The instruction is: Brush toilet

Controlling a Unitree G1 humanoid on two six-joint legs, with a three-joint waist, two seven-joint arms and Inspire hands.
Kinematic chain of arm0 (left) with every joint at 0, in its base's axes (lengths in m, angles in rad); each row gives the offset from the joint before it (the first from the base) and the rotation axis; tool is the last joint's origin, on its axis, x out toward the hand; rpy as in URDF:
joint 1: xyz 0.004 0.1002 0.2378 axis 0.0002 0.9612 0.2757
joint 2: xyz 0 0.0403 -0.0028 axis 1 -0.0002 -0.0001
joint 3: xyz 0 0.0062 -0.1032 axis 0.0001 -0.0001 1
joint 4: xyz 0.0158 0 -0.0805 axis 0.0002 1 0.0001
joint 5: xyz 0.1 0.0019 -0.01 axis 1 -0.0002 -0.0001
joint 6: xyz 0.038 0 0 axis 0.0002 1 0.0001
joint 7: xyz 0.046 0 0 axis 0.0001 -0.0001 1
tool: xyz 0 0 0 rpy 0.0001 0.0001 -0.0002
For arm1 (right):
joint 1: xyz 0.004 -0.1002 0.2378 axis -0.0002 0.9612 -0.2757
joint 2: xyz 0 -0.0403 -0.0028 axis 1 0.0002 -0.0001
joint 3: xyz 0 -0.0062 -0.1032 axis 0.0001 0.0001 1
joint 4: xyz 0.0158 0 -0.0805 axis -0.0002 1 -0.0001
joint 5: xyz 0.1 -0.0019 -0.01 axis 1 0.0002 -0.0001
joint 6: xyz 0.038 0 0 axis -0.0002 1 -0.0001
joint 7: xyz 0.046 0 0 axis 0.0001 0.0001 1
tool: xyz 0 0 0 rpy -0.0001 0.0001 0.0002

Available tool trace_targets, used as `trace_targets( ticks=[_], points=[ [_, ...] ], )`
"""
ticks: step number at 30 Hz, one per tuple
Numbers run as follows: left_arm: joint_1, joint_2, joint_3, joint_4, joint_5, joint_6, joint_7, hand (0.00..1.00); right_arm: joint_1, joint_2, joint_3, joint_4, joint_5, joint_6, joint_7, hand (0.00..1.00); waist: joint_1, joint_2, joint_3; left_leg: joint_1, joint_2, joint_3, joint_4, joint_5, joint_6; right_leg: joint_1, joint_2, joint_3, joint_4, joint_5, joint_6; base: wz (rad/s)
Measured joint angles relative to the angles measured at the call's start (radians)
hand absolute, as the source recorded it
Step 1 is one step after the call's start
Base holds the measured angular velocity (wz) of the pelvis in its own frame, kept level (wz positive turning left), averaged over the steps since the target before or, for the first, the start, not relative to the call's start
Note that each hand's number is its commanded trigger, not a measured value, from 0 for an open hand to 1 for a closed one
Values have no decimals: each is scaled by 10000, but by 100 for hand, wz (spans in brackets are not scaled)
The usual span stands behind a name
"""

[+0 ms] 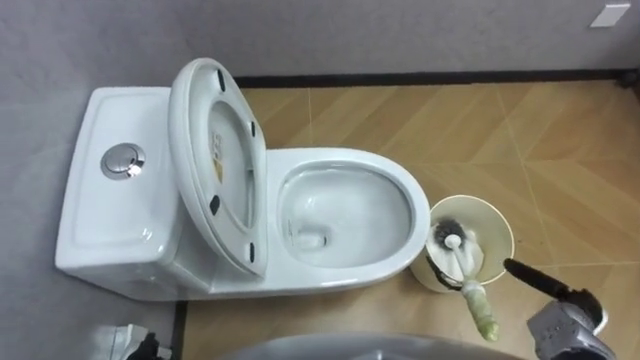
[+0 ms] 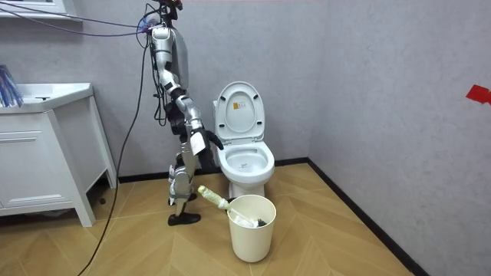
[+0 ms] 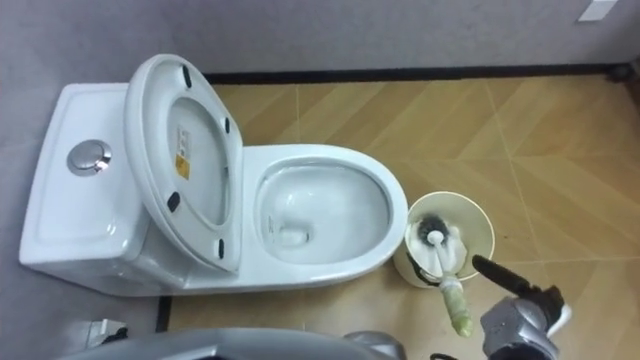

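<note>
No words or numbers can be read anywhere. A small sticker (image 1: pixel 216 150) sits on the inner side of the raised toilet lid (image 1: pixel 195 90), left of the middle of the frame in the eye views. It is yellow with a little orange, and its print is too small to make out. In the room view the same sticker shows near the middle of the frame as a pale patch with some red-orange. A red mark (image 2: pixel 477 93) sits on the wall (image 2: pixel 399 92) at the right edge of the room view, and no letters can be made out on it
</note>
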State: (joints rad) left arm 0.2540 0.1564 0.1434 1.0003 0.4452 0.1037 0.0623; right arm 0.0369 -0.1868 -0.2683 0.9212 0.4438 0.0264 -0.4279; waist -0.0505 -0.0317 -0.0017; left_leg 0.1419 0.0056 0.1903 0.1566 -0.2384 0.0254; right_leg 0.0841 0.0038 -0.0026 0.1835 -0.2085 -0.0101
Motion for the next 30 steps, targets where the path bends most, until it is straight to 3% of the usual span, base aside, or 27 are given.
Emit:
trace_targets(
  ticks=[6, 10, 11, 13, 16, 20, 22, 26, 30],
  points=[
    [84, 319, -324, -24, -12, -9, 0, 0, -119, -438, 728, -76, -566, -133, 51, 0, 92, -89, -6, -298, -3, -45, 125, 0, 1, -247, -25, -56, 17, 0, 1, 1],
    [18, 408, -514, -16, -16, -8, 0, 0, -175, -519, 988, -50, -1055, -145, 58, 0, 93, -84, -10, -710, 14, -135, 291, 2, 4, -503, -35, -204, 34, 70, -11, 12],
    [-6, 428, -514, -17, -15, -9, 0, 0, -284, -520, 1003, 109, -1102, -146, 116, 0, 88, -173, 42, -811, 30, -151, 378, 2, 3, -544, -40, -260, 26, 86, -21, 12],
    [-201, 490, -524, -15, -54, -18, 0, 0, -447, -538, 1120, 319, -1166, -172, 181, 0, 68, -171, 22, -1146, 37, -281, 564, 1, 3, -737, -54, -357, 50, 105, -39, 17],
    [-591, 663, -879, 25, -212, -71, 0, 0, -1017, -695, 1468, 1123, -1176, -255, 264, 0, 269, -148, 67, -1854, 131, -426, 848, 1, 3, -1311, -50, -569, 253, 192, -89, 11],
    [-1208, 706, -927, 14, -858, -440, 5, 0, -1914, -898, 1617, 2176, -1321, -322, 298, 0, 311, 58, 171, -3067, 188, -783, 1562, 2, 4, -2244, -168, -1037, 666, 255, -116, 24],
    [-1575, 725, -1054, 16, -1032, -445, 11, 0, -2286, -1113, 1687, 2642, -1299, -329, 320, 0, 340, 198, 167, -3793, 164, -872, 1995, 1, 4, -2857, -228, -1294, 1037, 252, -125, 21],
    [-2343, 869, -1383, 95, -1296, -460, 12, 0, -3068, -1419, 2105, 3697, -1293, -288, 608, 0, 852, 88, 248, -4869, 159, -924, 2611, 4, 10, -4194, -394, -1457, 2156, 85, -229, 1],
    [-2877, 999, -1626, 224, -1446, -593, 12, 0, -3407, -1480, 2103, 3996, -1051, -193, 840, 0, 880, 27, 296, -6202, 112, -1149, 3497, -40, 97, -5312, -482, -1653, 2775, -53, -315, 15]
  ],
)
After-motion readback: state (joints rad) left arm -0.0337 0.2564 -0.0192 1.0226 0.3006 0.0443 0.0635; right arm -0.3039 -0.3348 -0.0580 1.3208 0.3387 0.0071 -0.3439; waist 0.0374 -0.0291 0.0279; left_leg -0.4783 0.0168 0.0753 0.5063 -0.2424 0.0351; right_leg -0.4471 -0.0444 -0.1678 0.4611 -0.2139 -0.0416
